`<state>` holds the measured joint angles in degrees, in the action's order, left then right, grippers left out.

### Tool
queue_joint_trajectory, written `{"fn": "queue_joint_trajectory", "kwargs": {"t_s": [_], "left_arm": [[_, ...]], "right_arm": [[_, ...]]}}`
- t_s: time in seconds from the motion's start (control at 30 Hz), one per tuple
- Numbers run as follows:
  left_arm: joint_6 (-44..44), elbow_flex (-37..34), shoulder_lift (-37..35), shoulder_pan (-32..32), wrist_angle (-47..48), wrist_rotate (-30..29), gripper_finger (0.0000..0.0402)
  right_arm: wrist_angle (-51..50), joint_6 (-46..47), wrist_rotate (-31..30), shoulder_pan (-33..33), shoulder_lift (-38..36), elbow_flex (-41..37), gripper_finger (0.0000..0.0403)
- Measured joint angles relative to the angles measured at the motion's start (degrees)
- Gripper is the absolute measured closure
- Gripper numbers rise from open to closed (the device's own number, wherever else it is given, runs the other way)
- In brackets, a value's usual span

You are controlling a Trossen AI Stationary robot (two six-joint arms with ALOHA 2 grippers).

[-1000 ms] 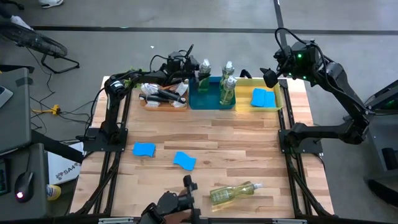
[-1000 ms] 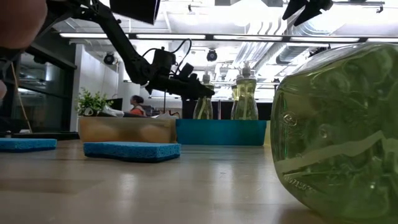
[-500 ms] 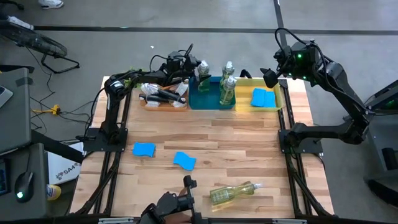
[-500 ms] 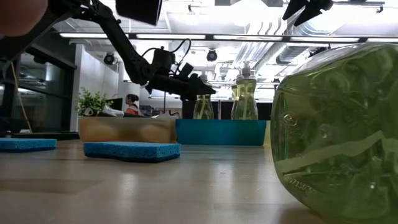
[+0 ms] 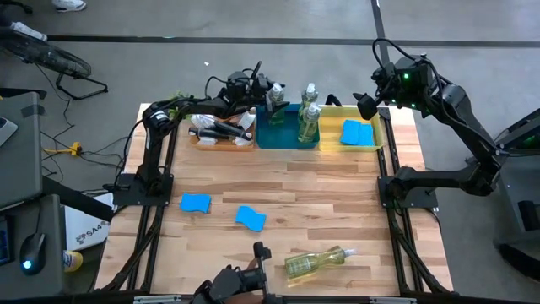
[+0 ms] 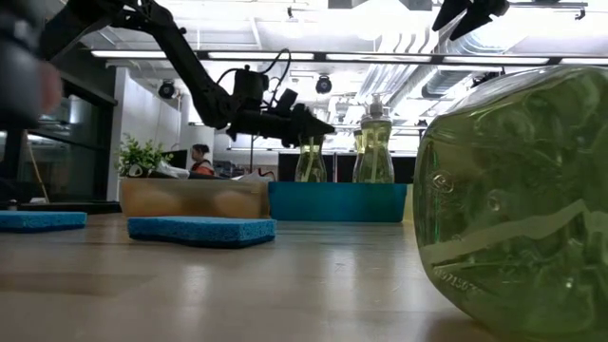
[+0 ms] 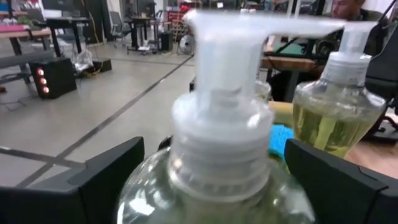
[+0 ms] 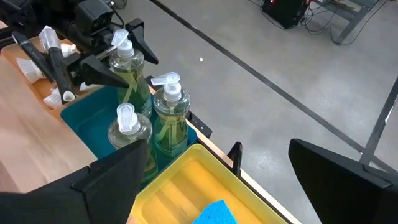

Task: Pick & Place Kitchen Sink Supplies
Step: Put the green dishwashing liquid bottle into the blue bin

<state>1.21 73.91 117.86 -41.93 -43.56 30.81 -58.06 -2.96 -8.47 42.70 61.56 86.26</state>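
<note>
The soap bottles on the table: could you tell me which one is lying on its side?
The bottle alone at the table's near edge lies flat; the other three stand upright in the teal bin.

I see yellow-green liquid in the clear bottles (image 5: pixel 308 121), which stand in a teal bin (image 5: pixel 285 134) beside a yellow tray (image 5: pixel 371 145). Bright blue sponges (image 5: pixel 195 203) lie on my pale wood-grain bench (image 5: pixel 321 190).

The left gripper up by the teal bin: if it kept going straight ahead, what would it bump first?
The left gripper, open, would first meet the clear pump bottle of yellow-green liquid already between its fingers, standing in the teal bin.
</note>
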Motion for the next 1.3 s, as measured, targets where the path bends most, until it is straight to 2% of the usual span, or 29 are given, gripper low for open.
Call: {"fn": "queue_joint_trajectory", "kwargs": {"t_s": [0.47, 0.87, 1.07, 1.3], "left_arm": [[-0.11, 0.00, -4.35, -0.04, -1.03, -1.86, 0.0021], [-0.05, 0.00, -12.64, -0.04, -1.30, -2.96, 0.0021], [-6.09, -0.02, -18.19, -0.04, -0.70, -4.36, 0.0021], [-13.04, -0.02, -26.92, -0.04, 10.82, -5.91, 0.0021]], "right_arm": [[0.01, 0.61, 0.06, 0.00, 0.00, 0.00, 0.0018], [0.03, 0.61, 0.08, 0.00, 0.00, 0.00, 0.0018], [0.04, 0.12, 1.28, 0.02, 0.00, 0.00, 0.0018], [0.04, -1.77, 7.36, 0.02, 0.00, 0.00, 0.0018]]}}
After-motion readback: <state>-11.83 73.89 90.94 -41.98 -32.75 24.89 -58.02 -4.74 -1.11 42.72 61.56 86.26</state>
